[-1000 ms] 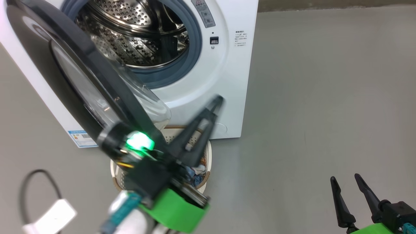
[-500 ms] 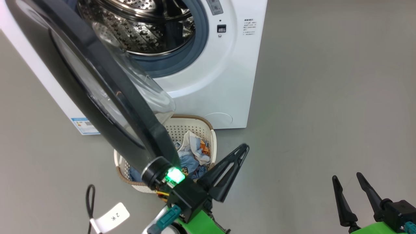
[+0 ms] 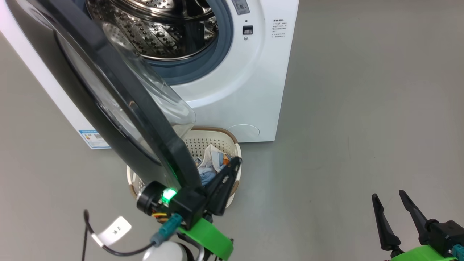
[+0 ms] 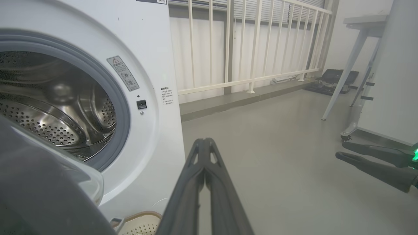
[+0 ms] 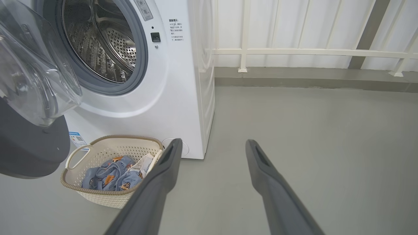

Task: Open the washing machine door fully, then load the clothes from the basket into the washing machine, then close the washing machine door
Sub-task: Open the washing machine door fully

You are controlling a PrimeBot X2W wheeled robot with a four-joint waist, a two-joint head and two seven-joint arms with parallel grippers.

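The left pincer (image 3: 235,163) is hovering over the right rim of the small cream-white perforated plastic basket with the brown woven-look edge (image 3: 217,130). Its two long dark fingers are pressing together along their length and are gripping nothing. In the left wrist view the closed tips (image 4: 204,142) are pointing past the right corner of the big white front-loading washing machine (image 4: 153,49).

Just left of this pincer, the large round glossy black door with the bulging clear glass bowl (image 3: 145,119) is standing swung open, its lower edge hanging over the basket's left part. The light blue clothes with orange-brown cartoon figures (image 3: 212,163) are lying in the basket, just below and to the left of the fingertips. Ahead of the pincer and to its left, the steel perforated drum (image 3: 163,29) is showing inside the grey-blue rubber ring (image 3: 217,54).

The right pincer (image 3: 388,194) is hanging well apart to the right, above the grey floor (image 3: 362,108), with its fingers spreading wide and nothing between them. In its wrist view, basket (image 5: 107,195) and clothes (image 5: 111,174) are lying just left of its left finger.
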